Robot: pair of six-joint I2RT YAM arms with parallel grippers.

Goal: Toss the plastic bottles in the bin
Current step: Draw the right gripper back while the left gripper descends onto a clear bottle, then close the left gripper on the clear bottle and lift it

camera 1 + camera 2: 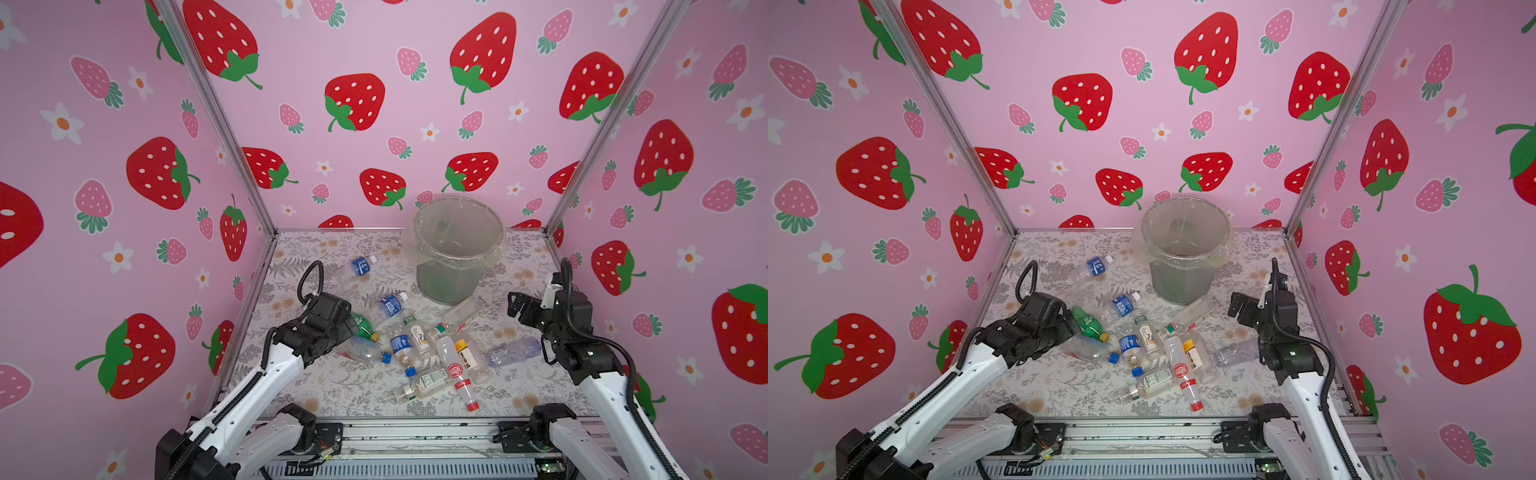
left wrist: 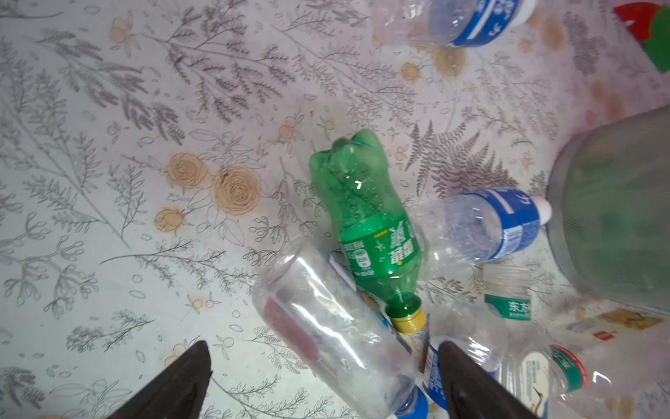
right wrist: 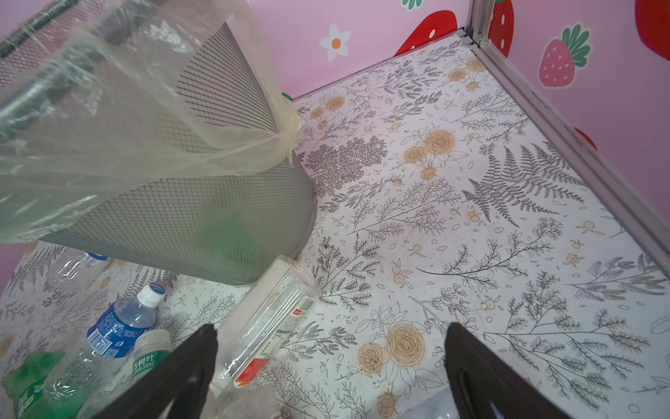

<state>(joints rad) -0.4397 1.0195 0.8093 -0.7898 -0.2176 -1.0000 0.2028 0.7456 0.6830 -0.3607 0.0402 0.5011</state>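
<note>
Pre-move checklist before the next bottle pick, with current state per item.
1. Left tool open and empty: ok.
2. Right tool open and empty: ok.
3. Bin upright, mouth unblocked: ok.
4. Liner folded over the rim: ok.
5. Clear bottle framed between the left tool's jaws in the left wrist view: ok.
6. That bottle free of neighbours: not ok, green bottle lies against it.
</note>
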